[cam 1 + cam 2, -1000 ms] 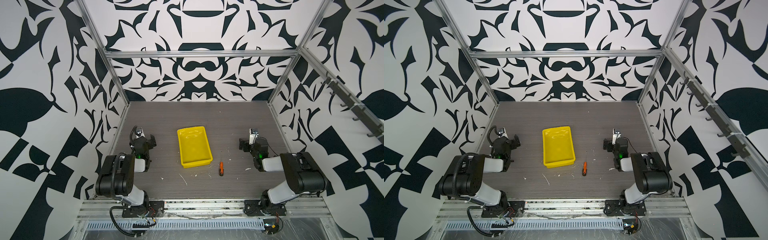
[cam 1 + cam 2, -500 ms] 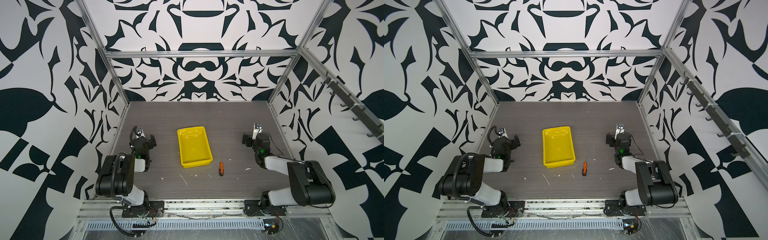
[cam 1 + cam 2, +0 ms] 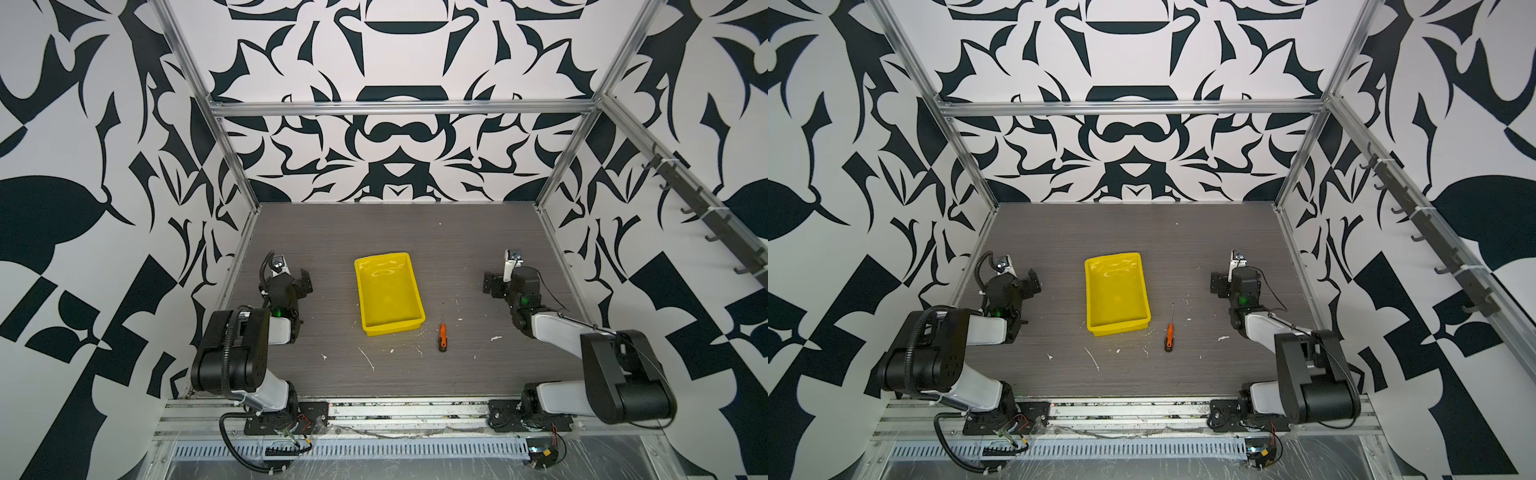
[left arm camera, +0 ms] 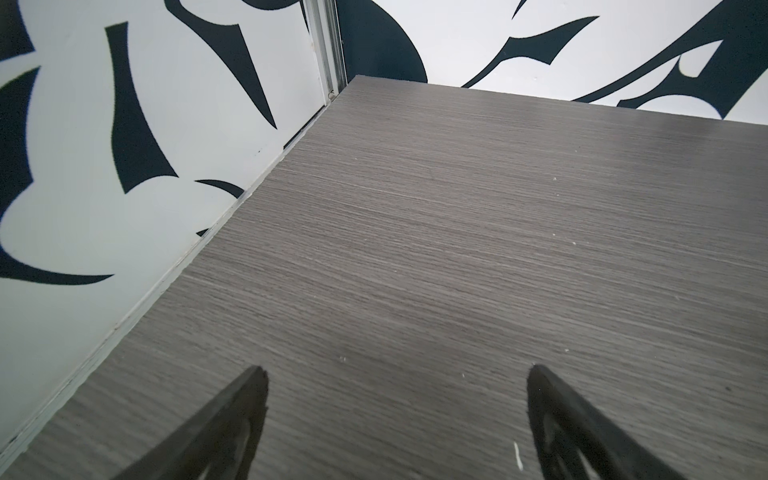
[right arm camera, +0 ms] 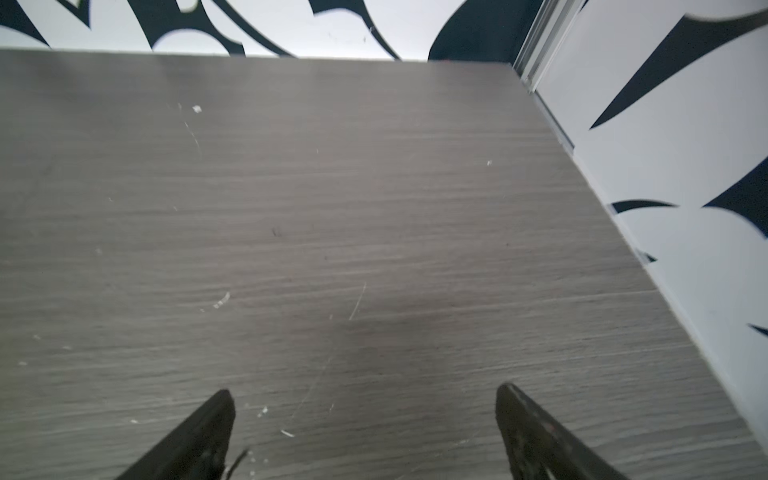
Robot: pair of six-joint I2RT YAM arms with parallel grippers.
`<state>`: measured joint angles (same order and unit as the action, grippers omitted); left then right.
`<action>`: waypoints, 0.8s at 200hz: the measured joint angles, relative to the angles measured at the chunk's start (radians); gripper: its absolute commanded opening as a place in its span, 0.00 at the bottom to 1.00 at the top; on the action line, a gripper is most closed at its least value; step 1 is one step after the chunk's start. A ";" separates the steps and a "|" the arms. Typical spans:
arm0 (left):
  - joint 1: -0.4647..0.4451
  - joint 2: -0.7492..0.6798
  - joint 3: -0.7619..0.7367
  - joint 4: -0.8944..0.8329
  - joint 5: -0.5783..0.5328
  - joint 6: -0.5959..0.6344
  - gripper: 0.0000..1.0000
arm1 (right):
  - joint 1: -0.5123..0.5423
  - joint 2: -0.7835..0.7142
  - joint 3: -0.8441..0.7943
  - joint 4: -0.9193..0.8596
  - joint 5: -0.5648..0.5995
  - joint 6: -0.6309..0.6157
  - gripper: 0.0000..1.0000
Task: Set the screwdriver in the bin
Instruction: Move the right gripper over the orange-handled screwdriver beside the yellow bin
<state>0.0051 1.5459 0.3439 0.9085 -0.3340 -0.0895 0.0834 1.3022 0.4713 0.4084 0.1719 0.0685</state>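
screwdriver (image 3: pixel 443 332) flat on table (image 3: pixel 457 249), lower centre of top view, just right of bin (image 3: pixel 392 328) near corner, not touching. Long axis runs up-down frame: tip up, black butt down. We make right gripper (image 3: pixel 496 284) nearer arm; screwdriver sits lower left of it. Its jaws spread wide, nothing held. left gripper (image 4: pixel 395 374) same, across bin. We'd send right, jaws across handle.

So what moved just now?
Only the right arm: its elbow sank low and outward, stretching the arm, while the open right pincer barely shifted and grabbed nothing. The small orange-handled screwdriver, the shallow bright yellow plastic bin and the left pincer stayed put.
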 measured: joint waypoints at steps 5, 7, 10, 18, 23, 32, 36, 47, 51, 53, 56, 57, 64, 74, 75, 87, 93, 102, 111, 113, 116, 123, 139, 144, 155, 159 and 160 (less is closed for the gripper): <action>0.000 0.000 0.000 0.000 0.000 0.000 0.99 | 0.006 -0.026 0.020 -0.040 0.013 0.012 1.00; 0.000 0.000 0.000 0.000 0.000 0.000 0.99 | 0.010 -0.041 0.031 -0.064 0.021 0.019 1.00; 0.000 0.000 0.000 0.000 0.000 0.000 0.99 | 0.014 -0.058 0.045 -0.092 0.031 0.027 1.00; 0.000 0.000 0.000 0.000 0.000 0.000 0.99 | 0.035 -0.108 0.093 -0.179 0.063 0.056 1.00; 0.000 0.000 0.000 0.000 0.000 0.000 0.99 | 0.050 -0.135 0.125 -0.235 0.087 0.074 1.00; 0.000 0.000 0.000 0.000 0.000 0.000 0.99 | 0.085 -0.175 0.185 -0.340 0.126 0.111 1.00; 0.000 0.000 0.000 0.000 0.000 0.000 0.99 | 0.100 -0.187 0.209 -0.382 0.142 0.124 1.00; 0.000 0.000 0.000 0.000 0.000 0.000 0.99 | 0.157 -0.211 0.280 -0.516 0.184 0.176 1.00; 0.000 0.000 0.000 0.000 0.000 0.000 0.99 | 0.173 -0.214 0.300 -0.557 0.197 0.193 1.00; 0.000 0.000 0.000 0.000 0.000 0.000 0.99 | 0.185 -0.216 0.311 -0.582 0.203 0.204 1.00; 0.000 0.000 0.000 0.000 0.000 0.000 0.99 | 0.203 -0.216 0.330 -0.624 0.212 0.223 1.00; 0.000 0.000 0.000 0.000 0.000 0.000 0.99 | 0.207 -0.216 0.333 -0.632 0.215 0.226 1.00; 0.000 0.000 0.000 0.000 0.000 0.000 0.99 | 0.240 -0.214 0.365 -0.718 0.232 0.264 1.00; 0.000 0.000 0.000 0.000 0.000 0.000 0.99 | 0.290 -0.203 0.406 -0.844 0.244 0.323 1.00; 0.000 0.000 0.000 0.000 0.000 0.000 0.99 | 0.293 -0.201 0.409 -0.852 0.244 0.327 1.00; 0.000 0.000 0.000 0.000 0.000 0.000 0.99 | 0.339 -0.180 0.444 -0.983 0.242 0.389 1.00; 0.000 0.000 0.000 0.000 0.000 0.000 0.99 | 0.362 -0.163 0.463 -1.050 0.233 0.421 1.00; 0.000 0.000 0.000 0.000 0.000 0.000 0.99 | 0.397 -0.132 0.488 -1.132 0.215 0.462 1.00; 0.000 0.000 0.000 0.000 0.000 0.000 0.99 | 0.428 -0.100 0.508 -1.196 0.193 0.495 1.00; 0.000 0.000 0.000 0.000 0.000 0.000 0.99 | 0.436 -0.090 0.511 -1.208 0.187 0.502 1.00; 0.000 0.000 0.000 0.000 0.000 0.000 0.99 | 0.445 -0.079 0.515 -1.223 0.179 0.511 1.00; 0.000 0.000 0.000 0.000 0.000 0.000 0.99 | 0.468 -0.053 0.525 -1.252 0.160 0.528 1.00; 0.000 0.000 0.000 0.000 0.000 0.000 0.99 | 0.523 0.006 0.534 -1.288 0.114 0.557 1.00; 0.000 0.000 0.000 0.000 0.000 0.000 0.99 | 0.539 0.021 0.534 -1.291 0.102 0.563 1.00; 0.000 0.000 0.000 0.000 0.000 0.000 0.99 | 0.571 0.054 0.534 -1.292 0.066 0.578 1.00; 0.000 0.000 0.000 0.000 0.000 0.000 0.99 | 0.584 0.065 0.533 -1.289 0.051 0.583 1.00; 0.000 0.000 0.000 0.000 0.000 0.000 0.99 | 0.586 0.067 0.533 -1.288 0.049 0.584 1.00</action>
<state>0.0051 1.5459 0.3439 0.9085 -0.3340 -0.0895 0.6693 1.3689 1.0042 -0.8795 0.2207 0.6529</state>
